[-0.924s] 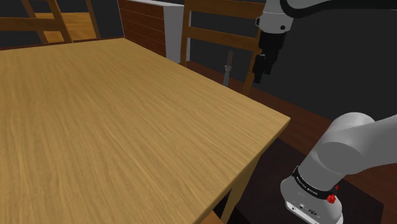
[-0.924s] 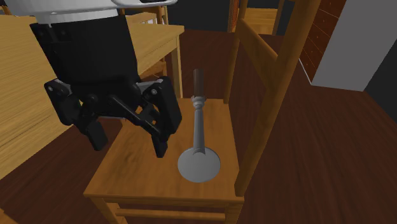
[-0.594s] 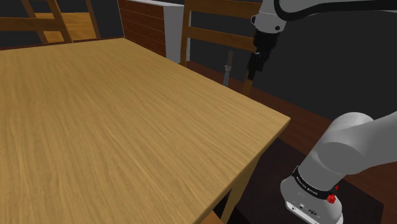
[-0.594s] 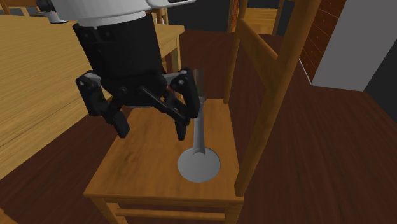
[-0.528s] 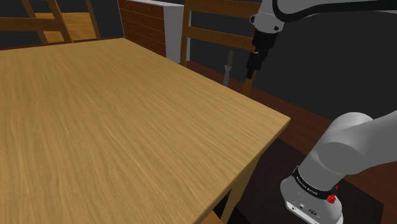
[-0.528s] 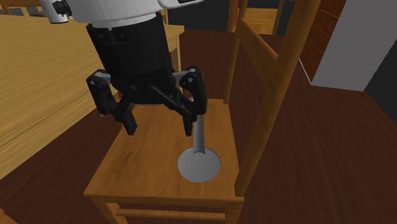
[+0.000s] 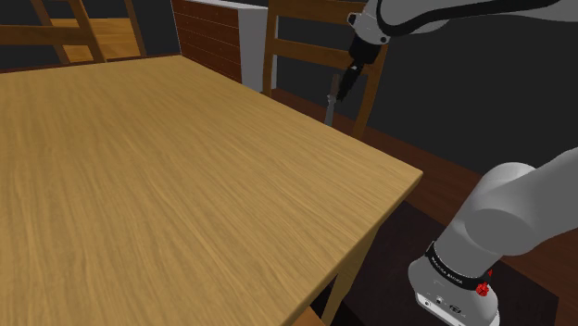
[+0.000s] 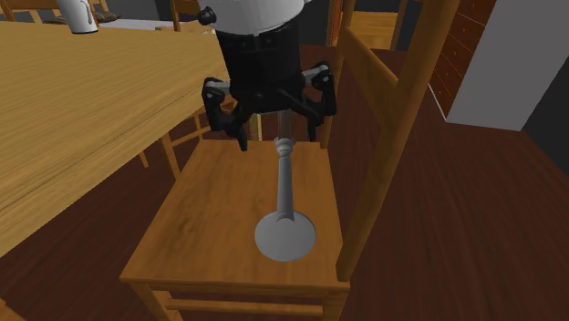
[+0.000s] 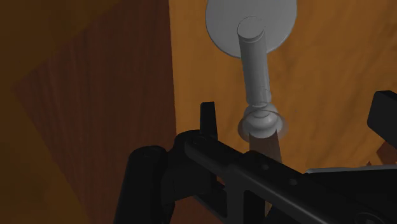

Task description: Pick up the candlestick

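The smooth grey candlestick point(image 8: 285, 187), a slim turned stem on a round flat base, stands upright on the grained wooden chair seat point(image 8: 205, 223). The black end effector point(image 8: 282, 129) is spread wide, one finger on each side of its top

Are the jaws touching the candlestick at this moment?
Apart. The wrist view shows the open jaws on either side of the candlestick, with a clear gap on each side.
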